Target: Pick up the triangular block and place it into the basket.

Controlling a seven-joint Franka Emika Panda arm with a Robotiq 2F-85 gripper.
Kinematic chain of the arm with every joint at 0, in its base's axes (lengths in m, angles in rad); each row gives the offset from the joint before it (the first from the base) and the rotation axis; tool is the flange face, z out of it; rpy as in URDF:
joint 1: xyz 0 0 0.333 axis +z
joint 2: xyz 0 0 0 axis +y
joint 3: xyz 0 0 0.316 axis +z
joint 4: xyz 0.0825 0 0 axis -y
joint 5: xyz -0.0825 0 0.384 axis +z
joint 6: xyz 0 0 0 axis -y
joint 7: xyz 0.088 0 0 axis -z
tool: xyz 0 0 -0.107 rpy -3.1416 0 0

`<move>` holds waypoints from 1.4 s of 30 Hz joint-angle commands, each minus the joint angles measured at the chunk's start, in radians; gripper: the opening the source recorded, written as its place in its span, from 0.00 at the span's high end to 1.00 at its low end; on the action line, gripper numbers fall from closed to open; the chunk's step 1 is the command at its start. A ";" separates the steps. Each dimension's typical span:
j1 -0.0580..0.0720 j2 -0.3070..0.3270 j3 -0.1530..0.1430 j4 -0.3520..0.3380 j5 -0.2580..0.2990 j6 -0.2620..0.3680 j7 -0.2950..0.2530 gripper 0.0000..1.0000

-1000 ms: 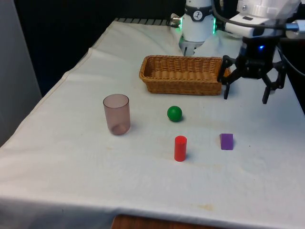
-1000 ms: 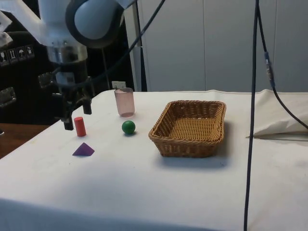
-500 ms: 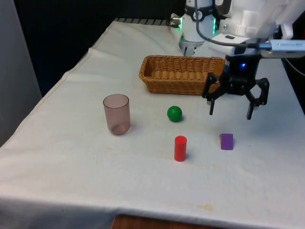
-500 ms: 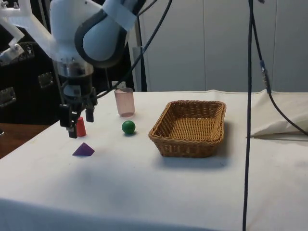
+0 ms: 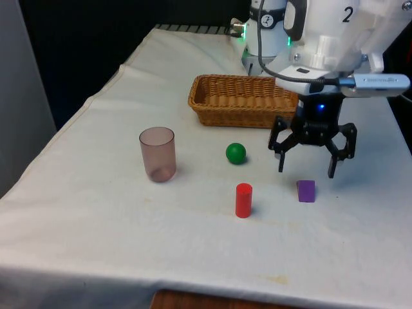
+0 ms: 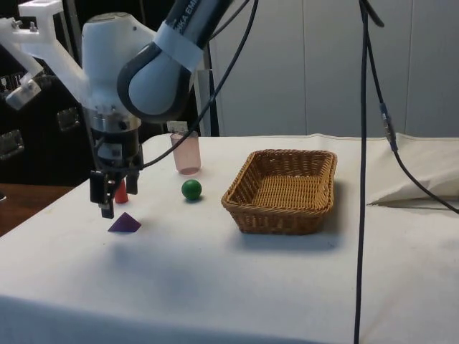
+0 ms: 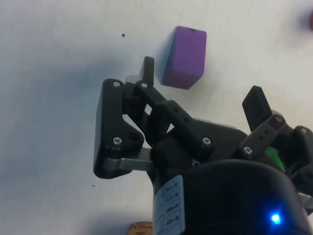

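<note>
The purple triangular block (image 5: 306, 190) lies on the white cloth, to the front view's right of the red cylinder. From the side it reads as a low wedge (image 6: 125, 223). My gripper (image 5: 306, 171) hangs open just above it, fingers spread wide with nothing between them. In the side view the gripper (image 6: 119, 202) is a little above and behind the wedge. The wrist view has the block (image 7: 184, 57) just beyond the fingertips (image 7: 146, 66). The wicker basket (image 5: 241, 111) stands farther back on the table, with nothing visible inside it (image 6: 276, 218).
A red cylinder (image 5: 243, 200) stands upright close to the block, partly hidden behind the gripper in the side view. A green ball (image 5: 235, 153) sits between the cylinder and the basket. A translucent pink cup (image 5: 158, 154) stands towards the front view's left.
The gripper has moved from beside the basket's end towards the camera and downward, and now hangs just over the purple block. It has stayed open, and no object has moved.
</note>
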 commanded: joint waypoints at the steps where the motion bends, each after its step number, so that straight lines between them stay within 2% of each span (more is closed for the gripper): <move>1: -0.008 0.006 0.009 0.005 0.006 0.010 -0.010 0.00; 7: -0.006 0.025 0.013 0.014 0.007 0.029 -0.014 0.00; 8: 0.000 0.016 0.002 0.007 0.000 0.019 -0.006 0.00; 9: -0.006 0.029 0.014 0.016 0.007 0.032 -0.014 0.00; 15: -0.011 0.052 0.022 0.024 0.010 0.057 -0.018 0.00; 16: 0.001 0.046 0.007 0.023 0.000 0.044 -0.006 0.00; 17: 0.001 0.052 0.007 0.023 0.000 0.053 -0.006 0.00; 18: -0.011 0.055 0.023 0.017 0.011 0.071 -0.017 0.00; 26: -0.004 0.035 0.020 -0.017 0.007 0.080 -0.008 0.00; 27: 0.001 0.042 0.013 -0.007 0.000 0.066 -0.004 0.00; 28: -0.002 0.026 0.020 -0.030 0.005 0.082 -0.006 0.00; 33: 0.000 0.018 0.021 -0.052 0.005 0.094 -0.003 0.00; 35: -0.001 0.020 0.021 -0.052 0.005 0.096 -0.003 0.00; 36: 0.003 0.018 0.016 -0.050 0.000 0.081 -0.001 0.00; 37: -0.001 0.022 0.021 -0.052 0.005 0.097 -0.003 0.00; 42: -0.002 0.028 0.019 -0.050 0.004 0.106 -0.002 0.00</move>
